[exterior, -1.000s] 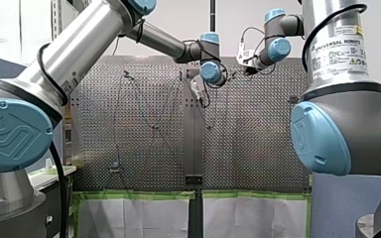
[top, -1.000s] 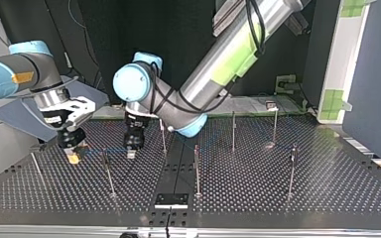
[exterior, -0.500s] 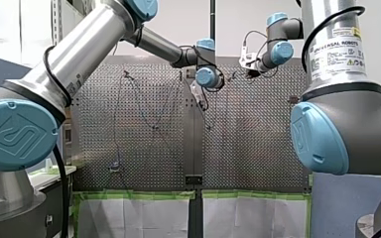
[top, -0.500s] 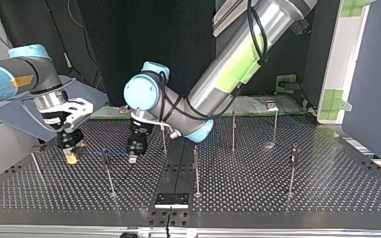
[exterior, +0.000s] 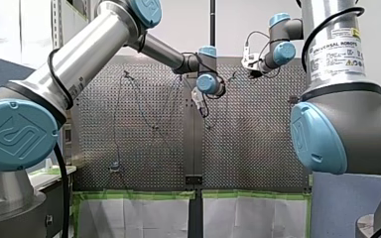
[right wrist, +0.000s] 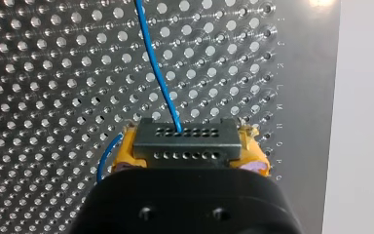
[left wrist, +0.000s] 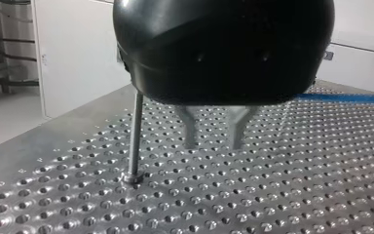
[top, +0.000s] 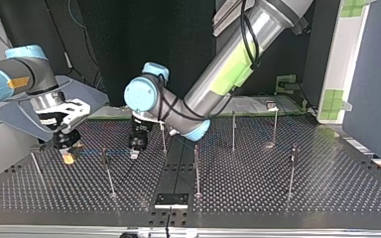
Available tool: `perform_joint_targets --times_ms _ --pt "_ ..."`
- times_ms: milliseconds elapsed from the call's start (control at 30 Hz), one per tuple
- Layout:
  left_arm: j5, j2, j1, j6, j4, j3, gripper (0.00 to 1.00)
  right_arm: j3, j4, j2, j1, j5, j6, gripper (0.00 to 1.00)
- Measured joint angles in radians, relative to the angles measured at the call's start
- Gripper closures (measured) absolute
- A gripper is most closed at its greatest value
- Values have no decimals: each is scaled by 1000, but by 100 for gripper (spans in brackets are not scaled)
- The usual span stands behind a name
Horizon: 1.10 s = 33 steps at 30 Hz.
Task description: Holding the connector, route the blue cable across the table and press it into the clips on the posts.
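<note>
My right gripper (right wrist: 187,146) is pinching the grey connector (right wrist: 186,142). Its two yellow pads (right wrist: 122,152) press on the connector's two sides, so the fingers are only as far apart as the connector is wide. The blue cable (right wrist: 157,73) comes out of one of the small holes in the connector's face. It runs away ahead of the gripper, over the table (right wrist: 53,73) full of holes. A short bit of blue also curls out beside one yellow pad. My left gripper (left wrist: 214,132) has two thin metal fingers (left wrist: 190,130) that point down at the table. They are spread a little way apart, and I can see nothing between them. I cannot tell if their tips touch the table. A thin post (left wrist: 135,136) stands straight up just beside this gripper and does not touch the fingers. On the gripper's other side, a bit of the blue cable runs level above the table. In the top view the two grippers are near each other, with a second post (top: 107,171) standing between them. Other posts (top: 233,130) stand farther out past my left gripper, well apart from one another.
</note>
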Motion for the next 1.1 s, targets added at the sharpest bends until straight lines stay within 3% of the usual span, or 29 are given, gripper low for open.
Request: perform_joint_targets --times_ms 67,433,733,900,1100 --pt "-6 0 -5 1 -10 0 0 0 0 1 0 0 -1 100" --pt "-68 24 -23 10 -93 -6 0 0 1 1 0 0 -4 100" --pt "-27 87 -58 42 -156 -64 0 0 0 1 1 0 -4 100" --pt "-13 123 -74 63 -153 -99 0 0 1 1 1 0 -4 100" --pt "-48 169 -77 59 -113 -146 0 0 3 1 0 0 -4 100"
